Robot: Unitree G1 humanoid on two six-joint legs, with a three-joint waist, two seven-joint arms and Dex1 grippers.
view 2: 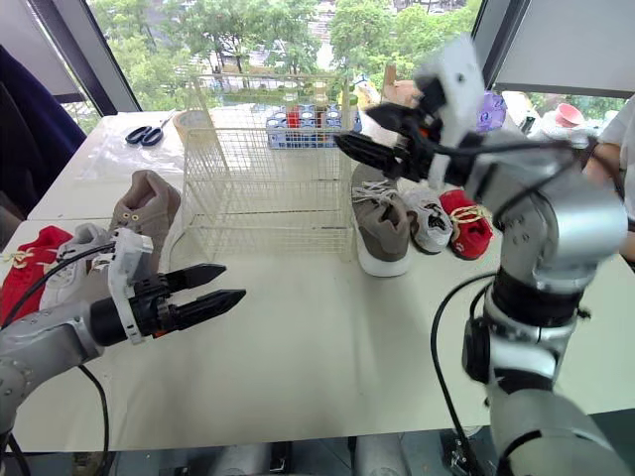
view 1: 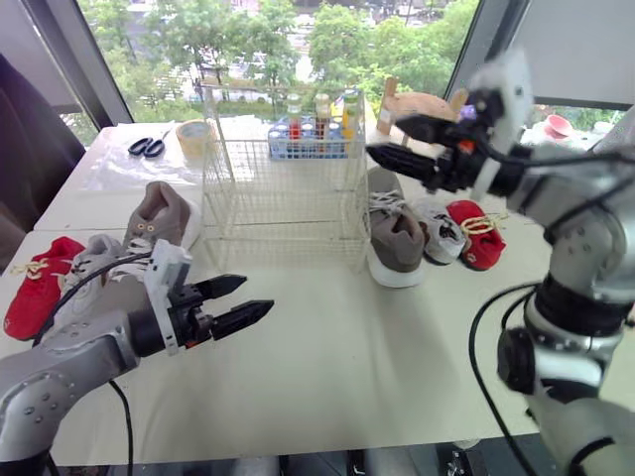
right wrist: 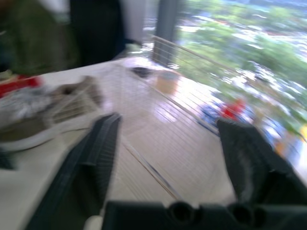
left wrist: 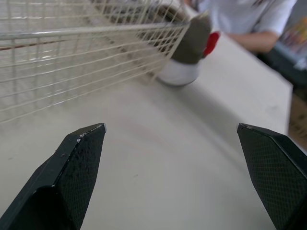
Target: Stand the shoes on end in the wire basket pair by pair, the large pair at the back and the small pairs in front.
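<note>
Wire basket (view 1: pixel 283 188): stands mid-table (view 1: pixel 347 367), towards the far side.
Left shoes: left taupe shoe (view 1: pixel 164 213), left grey shoe (view 1: pixel 99 260) and left red shoe (view 1: pixel 40 283) lie on the table left of the basket.
Right shoes: right taupe shoe (view 1: pixel 395 238), right grey shoe (view 1: pixel 442 230) and right red shoe (view 1: pixel 478 233) lie just right of it.
Left gripper (view 1: pixel 256 295): released, grasping nothing, above the near left table.
Right gripper (view 1: pixel 385 135): released, grasping nothing, raised beside the basket's upper right edge.

Bare table (view 1: pixel 327 367): wide and free at 6 o'clock of the basket (view 1: pixel 286 188). My left gripper (view 1: pixel 230 302) hangs over it, fingers spread.
Basket interior: free.
3 o'clock: shoes on my right (view 1: pixel 394 238), just beside the wire.
2 o'clock: my right gripper (view 1: pixel 402 139), raised, fingers apart.
9 o'clock: shoes on my left (view 1: pixel 164 213).
12 o'clock: bottle crate (view 1: pixel 313 141).
</note>
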